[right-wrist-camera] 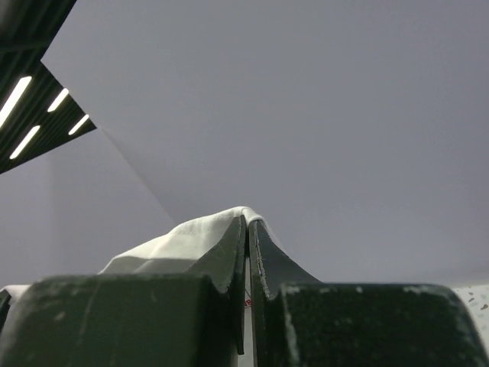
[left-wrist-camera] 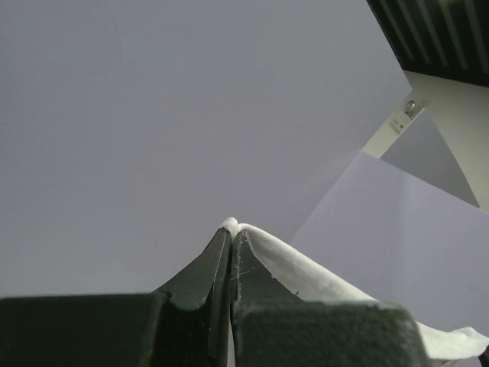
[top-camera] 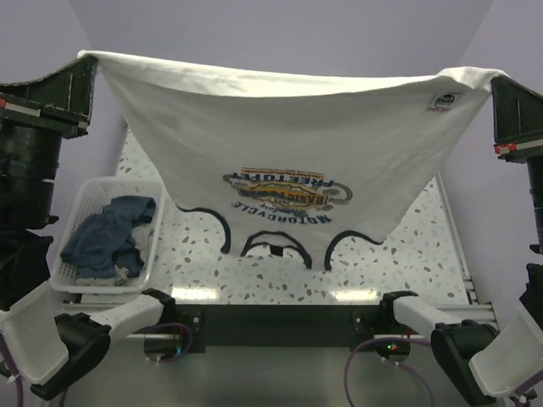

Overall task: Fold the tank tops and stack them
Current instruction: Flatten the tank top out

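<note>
Top view: the white tank top (top-camera: 280,144) hangs stretched above the table (top-camera: 424,254). Left wrist: the left gripper (left-wrist-camera: 231,229) pinches only a sliver of hem; tension could pull it free. Right wrist: the right gripper (right-wrist-camera: 248,222) clamps cloth likewise.

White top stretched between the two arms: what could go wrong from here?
The left end effector and right end effector pinch only a thin edge of the top at their tips, so a corner might slip free. The straps dangle over the table and could bunch when lowered. It also hangs near the basket and might catch it.
</note>
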You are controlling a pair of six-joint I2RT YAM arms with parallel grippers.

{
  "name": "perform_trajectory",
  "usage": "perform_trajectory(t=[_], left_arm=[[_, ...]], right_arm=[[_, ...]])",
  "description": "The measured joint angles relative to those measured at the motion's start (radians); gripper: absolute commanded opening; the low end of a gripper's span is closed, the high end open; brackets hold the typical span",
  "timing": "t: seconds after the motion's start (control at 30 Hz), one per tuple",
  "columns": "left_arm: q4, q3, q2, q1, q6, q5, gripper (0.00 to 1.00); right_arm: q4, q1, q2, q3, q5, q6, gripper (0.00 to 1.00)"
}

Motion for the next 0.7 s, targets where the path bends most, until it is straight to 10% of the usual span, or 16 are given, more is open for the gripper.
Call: perform_trajectory(t=[0.33,0.53,0.7], left_arm=[[0.143,-0.068,0.176,0.0,0.021,-0.018,0.0],[0.271,-0.072,0.479,0.141,0.004,0.126,0.0],[0.328,0.264,0.919,0.276,-0.068,0.337,0.0]], right_arm=[[0.183,0.0,0.107,-0.226,-0.024,-0.003,0.0],[0.365,0.0,0.444,-0.253,-0.11,0.004,0.0],[0.379,0.0,0.871,0.017,-0.161,0.033,0.0]])
